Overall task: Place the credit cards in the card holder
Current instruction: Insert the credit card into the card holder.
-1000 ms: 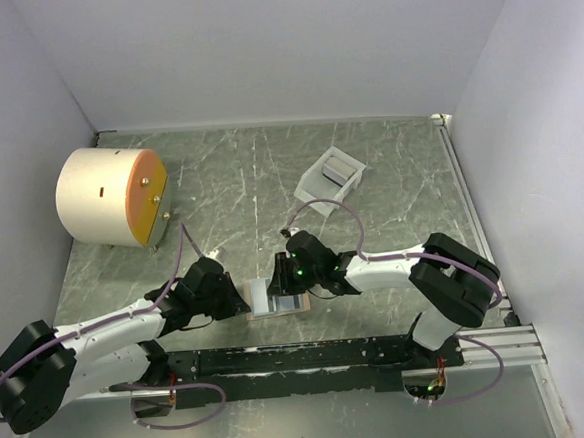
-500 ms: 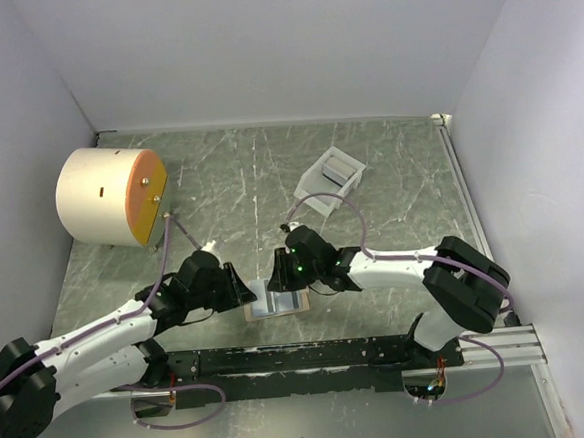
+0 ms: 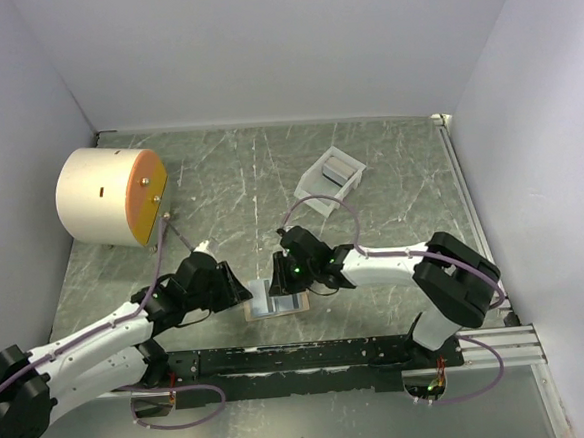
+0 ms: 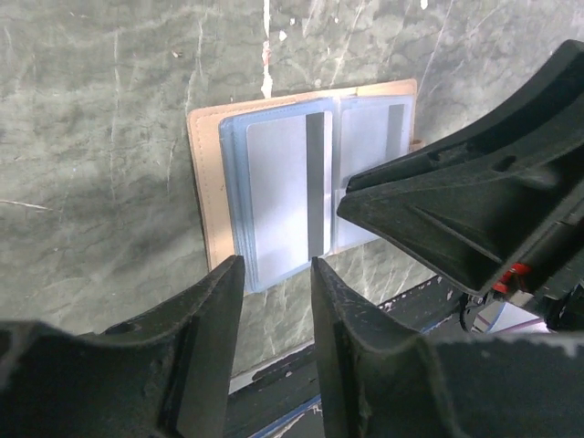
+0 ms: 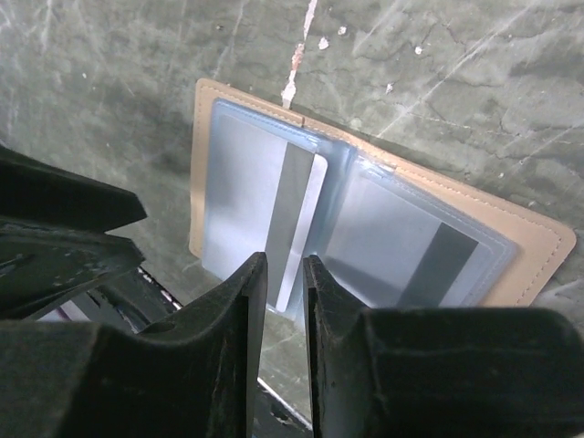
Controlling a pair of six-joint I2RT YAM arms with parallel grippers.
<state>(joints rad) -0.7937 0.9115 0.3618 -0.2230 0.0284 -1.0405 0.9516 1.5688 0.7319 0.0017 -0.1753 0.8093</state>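
Top external view: a white open tray stood toward the far right of the table [image 3: 239, 173], well apart from both arms; something grey lay in it, kind not told. The card holder, a tan wallet [image 3: 278, 306], lay open by the near edge, with the left gripper [image 3: 239, 291] and the right gripper [image 3: 278, 282] both lowered to it. A cream drum [image 3: 110, 197] with an orange end sat far left, off any likely route. Left wrist view: the credit cards [image 4: 283, 192], pale with a dark stripe, lay inside the wallet's light-blue sleeves, one of them only partly. The left jaws stood spread over the wallet's near edge with nothing between them, probably placed to steady it. The right gripper's black body overhung the wallet's right half, crowding the space. Right wrist view: one card stuck partly out of its sleeve, its end reaching the slit between the right jaws, which were drawn nearly together. Whether they pinched it could not be told. A second card stayed fully sleeved.
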